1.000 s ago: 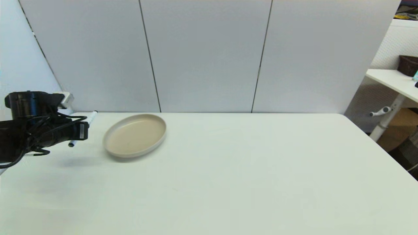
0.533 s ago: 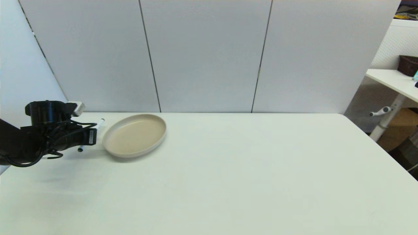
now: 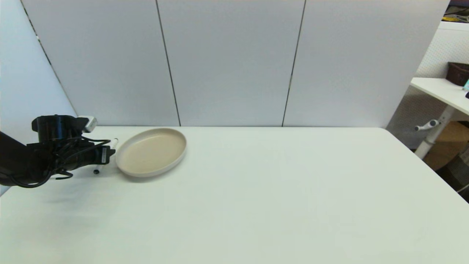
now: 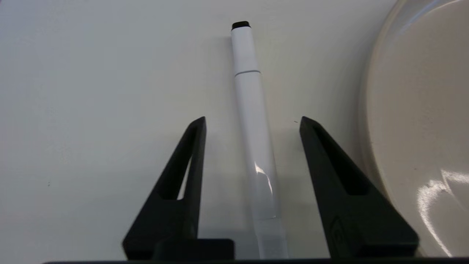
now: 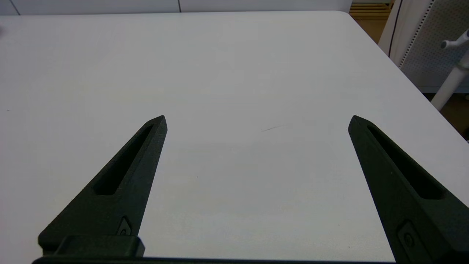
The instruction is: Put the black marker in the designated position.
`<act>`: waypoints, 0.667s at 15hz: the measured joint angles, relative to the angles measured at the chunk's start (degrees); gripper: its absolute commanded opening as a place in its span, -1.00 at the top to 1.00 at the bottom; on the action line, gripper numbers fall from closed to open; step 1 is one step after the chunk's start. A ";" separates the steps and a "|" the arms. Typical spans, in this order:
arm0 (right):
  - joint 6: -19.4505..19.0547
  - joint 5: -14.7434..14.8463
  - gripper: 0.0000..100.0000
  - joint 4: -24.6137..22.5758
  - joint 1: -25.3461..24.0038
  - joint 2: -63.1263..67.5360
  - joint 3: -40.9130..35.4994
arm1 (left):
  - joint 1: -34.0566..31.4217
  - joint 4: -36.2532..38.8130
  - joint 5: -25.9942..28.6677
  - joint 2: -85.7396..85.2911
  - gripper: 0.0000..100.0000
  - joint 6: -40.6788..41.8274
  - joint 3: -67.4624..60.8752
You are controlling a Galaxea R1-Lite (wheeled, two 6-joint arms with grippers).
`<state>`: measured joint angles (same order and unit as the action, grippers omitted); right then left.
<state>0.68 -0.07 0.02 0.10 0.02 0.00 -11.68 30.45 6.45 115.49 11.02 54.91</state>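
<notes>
White counter backed by grey wall panels; a second white desk is seen off past the right edge.

Near to far:

- Right pincer: seen only in its own wrist view, held over bare counter toward the right side, fingers spread wide, nothing between them.
- Left pincer: low at the far-left part of the counter, just beside the plate. In the wrist view the pincer is partly open, fingers either side of the black marker with a visible gap on both sides. No contact with the barrel is seen at the fingertips; nearer the palm it cannot be told.
- Black marker: lies along the gap between the fingers, white barrel, black tip pointing away from the wrist. A shadow is cast close beside it on the counter; whether it rests flat cannot be told for certain. In the head view only its two ends are seen sticking out past the pincer body, one toward the near side, one toward the far edge.
- Plate: beige, round, empty, set near the far edge on the left half of the counter. Its rim is seen close beside one finger, apart from the marker.
</notes>
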 measured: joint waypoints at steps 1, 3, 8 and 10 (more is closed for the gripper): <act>0.02 0.00 -1.00 -0.02 0.00 0.00 0.00 | 0.00 -0.30 0.29 -0.12 -1.00 0.05 0.07; 0.00 0.00 -1.00 -0.02 0.00 0.00 0.00 | -0.22 -1.07 0.40 -1.50 -1.00 0.11 0.07; 0.00 -0.02 -1.00 -0.02 0.00 0.00 0.00 | -2.71 -5.42 0.20 -12.80 -1.00 0.20 -1.72; 0.00 -0.02 -1.00 -0.02 0.00 0.00 0.00 | -3.32 -6.73 0.13 -20.50 -1.00 -0.11 -4.96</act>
<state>0.68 -0.10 0.00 0.10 0.02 0.00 -14.99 23.72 6.58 94.99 10.91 49.94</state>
